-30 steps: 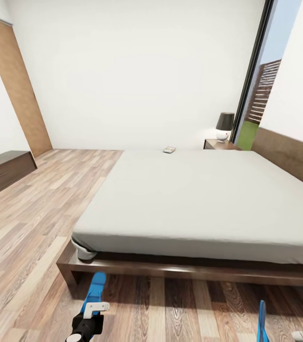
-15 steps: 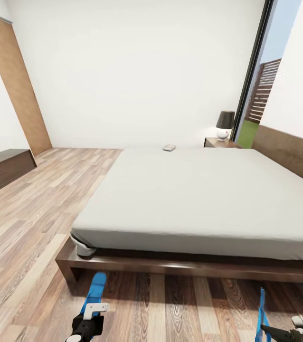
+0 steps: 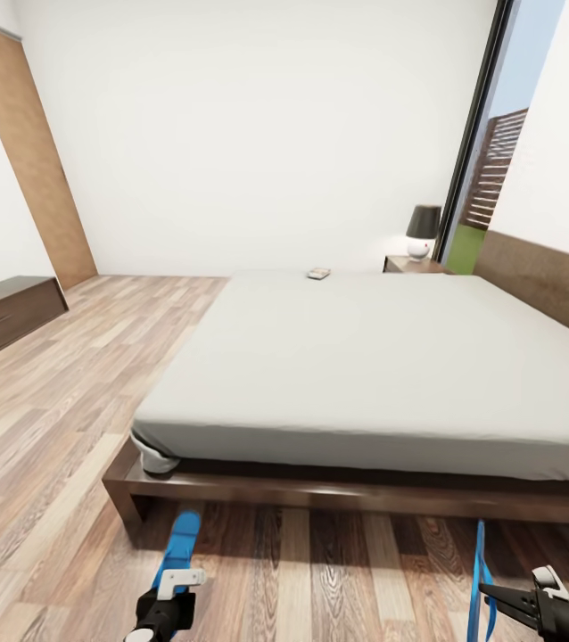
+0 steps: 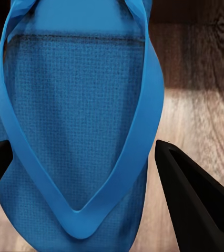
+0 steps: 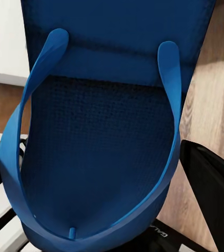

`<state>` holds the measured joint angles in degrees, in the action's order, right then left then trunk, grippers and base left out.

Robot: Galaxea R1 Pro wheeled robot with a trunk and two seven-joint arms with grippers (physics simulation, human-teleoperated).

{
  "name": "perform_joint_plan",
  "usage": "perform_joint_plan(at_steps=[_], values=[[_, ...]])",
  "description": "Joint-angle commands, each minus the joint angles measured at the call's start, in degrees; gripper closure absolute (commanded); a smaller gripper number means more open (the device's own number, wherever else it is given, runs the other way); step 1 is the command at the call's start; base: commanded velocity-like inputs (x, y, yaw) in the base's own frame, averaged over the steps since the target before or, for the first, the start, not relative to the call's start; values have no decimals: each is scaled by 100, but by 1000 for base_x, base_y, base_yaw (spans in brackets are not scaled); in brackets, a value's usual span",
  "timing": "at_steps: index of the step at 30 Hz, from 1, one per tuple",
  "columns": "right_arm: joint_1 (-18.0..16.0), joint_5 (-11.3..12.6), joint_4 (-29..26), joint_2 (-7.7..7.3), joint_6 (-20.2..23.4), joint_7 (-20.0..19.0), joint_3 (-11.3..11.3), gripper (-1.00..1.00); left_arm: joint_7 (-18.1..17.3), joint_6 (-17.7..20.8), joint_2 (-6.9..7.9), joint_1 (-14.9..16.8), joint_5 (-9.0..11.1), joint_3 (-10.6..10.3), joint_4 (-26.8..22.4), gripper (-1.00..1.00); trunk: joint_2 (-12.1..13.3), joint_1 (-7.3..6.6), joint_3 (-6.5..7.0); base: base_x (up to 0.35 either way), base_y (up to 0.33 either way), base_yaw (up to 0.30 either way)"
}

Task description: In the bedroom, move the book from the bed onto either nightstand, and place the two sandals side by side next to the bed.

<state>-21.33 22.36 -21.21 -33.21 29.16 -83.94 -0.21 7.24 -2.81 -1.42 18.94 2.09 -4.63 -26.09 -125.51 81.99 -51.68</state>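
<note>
The bed (image 3: 365, 357), pale-grey mattress on a dark wooden frame, lies straight ahead. The book (image 3: 318, 273) rests on its far edge, close to a nightstand (image 3: 412, 264) with a lamp. My left gripper (image 3: 170, 584) is shut across the width of one blue sandal (image 3: 180, 542), held flat and low just before the bed's foot; the left wrist view has that sandal (image 4: 75, 105) between the fingers (image 4: 196, 194). My right gripper (image 3: 501, 596) is shut on the other sandal (image 3: 478, 580), held on edge; in the right wrist view this sandal (image 5: 96, 136) is tilted up.
A long low dark cabinet (image 3: 4, 314) runs along the left wall beside a brown door (image 3: 30, 160). Wood-plank floor (image 3: 70, 392) stretches left of the bed. A tall dark-framed window (image 3: 490, 169) and the headboard (image 3: 543, 285) are at the right.
My right gripper has risen into sight at the lower right, carrying its sandal. The camera has shifted a little, so the bed sits slightly higher in the picture. The left gripper keeps its hold.
</note>
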Motion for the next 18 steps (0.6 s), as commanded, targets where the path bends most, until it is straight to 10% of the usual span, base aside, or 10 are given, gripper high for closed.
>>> perform_joint_plan(at_steps=[1,18], values=[[-3,11,-3,-1,62,-16,-5,100,49,-17,3,4,17,-46,10,100,-44,21,-23,0,0,0],[-2,14,-6,-1,57,-17,-14,100,32,-17,-17,4,19,-50,51,100,-725,395,-329,0,0,0]])
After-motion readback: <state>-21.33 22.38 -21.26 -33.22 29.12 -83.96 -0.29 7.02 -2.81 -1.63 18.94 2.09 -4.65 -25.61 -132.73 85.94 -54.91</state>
